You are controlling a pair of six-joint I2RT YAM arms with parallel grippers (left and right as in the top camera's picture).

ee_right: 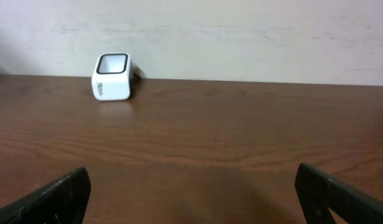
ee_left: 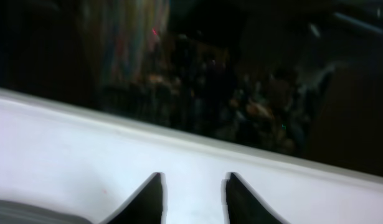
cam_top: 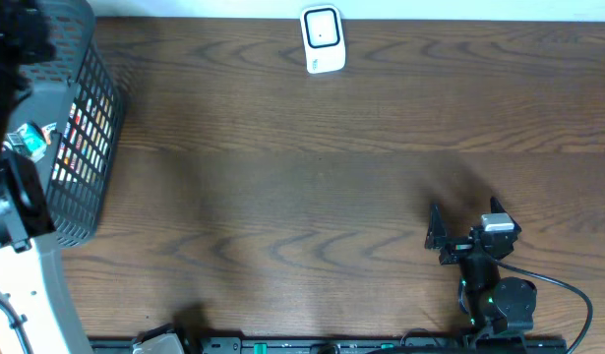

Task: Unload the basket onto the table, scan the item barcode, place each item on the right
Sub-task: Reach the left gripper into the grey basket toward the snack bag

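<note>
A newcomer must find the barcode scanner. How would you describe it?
On the wooden table, look along the far edge by the wall. The scanner stands alone there: a small white box with a black-rimmed window, unlike the black mesh basket at the left.

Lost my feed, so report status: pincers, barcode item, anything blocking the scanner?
Right pincer open, empty, over the table. Left pincer raised high, grip unclear, view blurred. No item at the scanner yet. Nothing in front of it.
</note>
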